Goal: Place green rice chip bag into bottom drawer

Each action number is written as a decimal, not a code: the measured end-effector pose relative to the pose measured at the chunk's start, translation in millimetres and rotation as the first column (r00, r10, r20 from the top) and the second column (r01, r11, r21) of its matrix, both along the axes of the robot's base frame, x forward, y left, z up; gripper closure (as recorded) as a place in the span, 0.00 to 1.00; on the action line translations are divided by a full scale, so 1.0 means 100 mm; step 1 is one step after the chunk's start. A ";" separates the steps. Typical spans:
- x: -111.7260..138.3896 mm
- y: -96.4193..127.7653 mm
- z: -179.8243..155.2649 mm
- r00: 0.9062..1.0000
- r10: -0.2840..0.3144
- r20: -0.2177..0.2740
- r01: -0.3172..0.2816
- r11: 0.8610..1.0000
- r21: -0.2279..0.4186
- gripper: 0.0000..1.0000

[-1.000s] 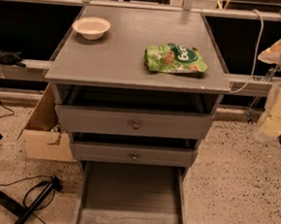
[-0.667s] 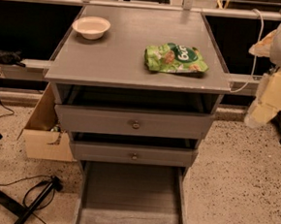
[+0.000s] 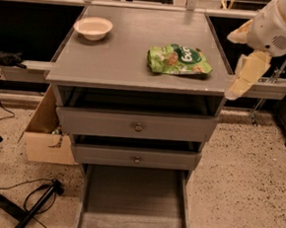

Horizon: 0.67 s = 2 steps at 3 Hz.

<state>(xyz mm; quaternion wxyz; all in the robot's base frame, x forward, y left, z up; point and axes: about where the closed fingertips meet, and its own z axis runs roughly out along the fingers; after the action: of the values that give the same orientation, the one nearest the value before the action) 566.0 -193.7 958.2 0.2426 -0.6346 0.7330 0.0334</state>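
The green rice chip bag (image 3: 179,60) lies flat on the right half of the grey cabinet top (image 3: 123,55), near its front right corner. My gripper (image 3: 239,59) hangs just off the cabinet's right edge, to the right of the bag and apart from it. Its cream fingers (image 3: 246,74) are spread open and hold nothing. The bottom drawer (image 3: 134,204) is pulled out towards me below the two knobbed drawers, and its grey tray is empty.
A cream bowl (image 3: 93,27) stands at the back left of the cabinet top. The two upper drawers (image 3: 138,127) are slightly ajar. A cardboard box (image 3: 45,135) sits on the floor to the left, with black cables (image 3: 37,201) near it. A rail (image 3: 271,86) runs behind my gripper.
My arm has swung in from the right edge of view towards the cabinet, bringing the gripper close to its right edge. The bag, bowl and drawers have not moved.
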 end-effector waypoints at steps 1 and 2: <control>0.41 0.09 -0.26 0.999 0.040 0.009 -0.041 0.996 0.078 0.00; 0.41 0.09 -0.26 0.999 0.040 0.009 -0.041 0.996 0.078 0.00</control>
<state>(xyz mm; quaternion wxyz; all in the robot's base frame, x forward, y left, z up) 607.1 -185.1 932.0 0.2691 -0.6396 0.7172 0.0645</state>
